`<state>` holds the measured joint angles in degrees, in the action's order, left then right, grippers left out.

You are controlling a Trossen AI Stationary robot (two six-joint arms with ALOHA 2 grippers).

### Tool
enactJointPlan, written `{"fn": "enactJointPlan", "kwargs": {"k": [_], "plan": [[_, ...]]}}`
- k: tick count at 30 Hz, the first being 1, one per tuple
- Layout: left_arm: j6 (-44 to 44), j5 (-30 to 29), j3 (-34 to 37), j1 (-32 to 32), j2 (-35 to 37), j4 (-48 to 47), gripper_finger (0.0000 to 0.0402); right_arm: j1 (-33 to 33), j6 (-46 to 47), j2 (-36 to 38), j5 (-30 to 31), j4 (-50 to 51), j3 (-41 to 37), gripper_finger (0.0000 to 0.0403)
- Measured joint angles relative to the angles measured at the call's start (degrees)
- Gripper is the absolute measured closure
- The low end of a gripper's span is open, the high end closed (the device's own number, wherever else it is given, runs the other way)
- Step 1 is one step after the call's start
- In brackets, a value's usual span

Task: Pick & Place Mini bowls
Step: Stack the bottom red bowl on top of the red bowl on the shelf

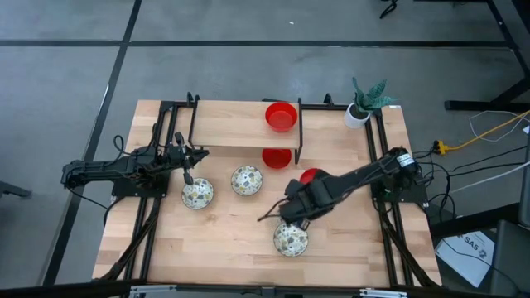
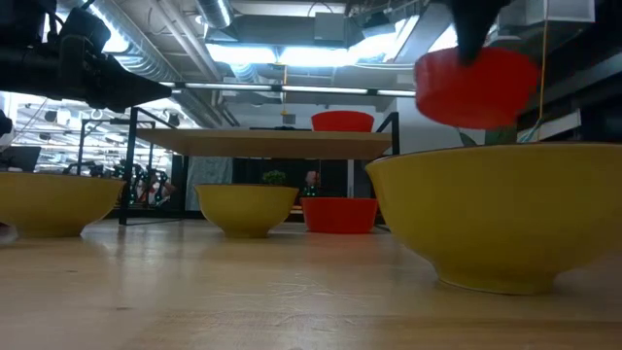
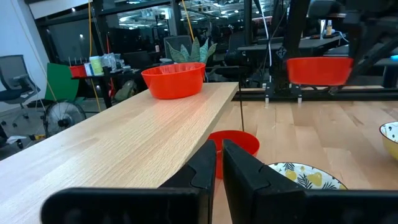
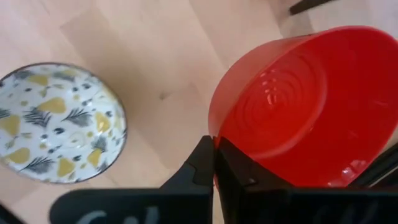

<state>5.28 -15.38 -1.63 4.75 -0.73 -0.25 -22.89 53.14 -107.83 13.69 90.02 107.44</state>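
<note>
Right pincer point(image 4: 213, 163) of mine pinches the rim of a red bowl point(image 4: 305, 106), its two fingers pressed thin on the wall, and holds it in the air over the worktop point(image 1: 224, 248), above the middle right. Left pincer point(image 3: 219, 163) is pressed together on nothing and hangs by the shelf point(image 1: 240, 124), just over a speckled bowl point(image 1: 197, 194).

Grip is what worries me. I hold the bowl by one edge only, so it hangs tilted; in my judgement a quick swing or a knock could let it turn in the fingers or slip out. Right below and just beside my load sits a second speckled bowl point(image 1: 291, 239), and a dropped bowl would likely strike it.

Two more red bowls are already placed: one on top of the shelf point(image 1: 281, 116), one under it point(image 1: 277, 156). If I am bound for the shelf, its dark upright post point(image 1: 299, 132) and board edge stand in my way, and the bowl on top leaves less room to set down. A third speckled bowl point(image 1: 246, 180) stands between me and the shelf, so I would do well to carry high over it. A potted plant point(image 1: 364, 103) stands at the far right corner, well apart.
</note>
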Motion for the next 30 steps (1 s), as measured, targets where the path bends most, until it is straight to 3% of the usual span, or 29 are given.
{"fn": "enactJointPlan", "kwargs": {"k": [9,30], "plan": [[0.0,0.02,0.0,0.0,-0.02,0.0,0.0377,4.98,-7.66,0.0,-0.35,0.0,0.0,0.0399],[0.0,0.0,0.0,0.0,-0.02,0.0,0.0382,5.16,-16.38,0.0,3.29,-4.86,0.0,0.0399]]}}
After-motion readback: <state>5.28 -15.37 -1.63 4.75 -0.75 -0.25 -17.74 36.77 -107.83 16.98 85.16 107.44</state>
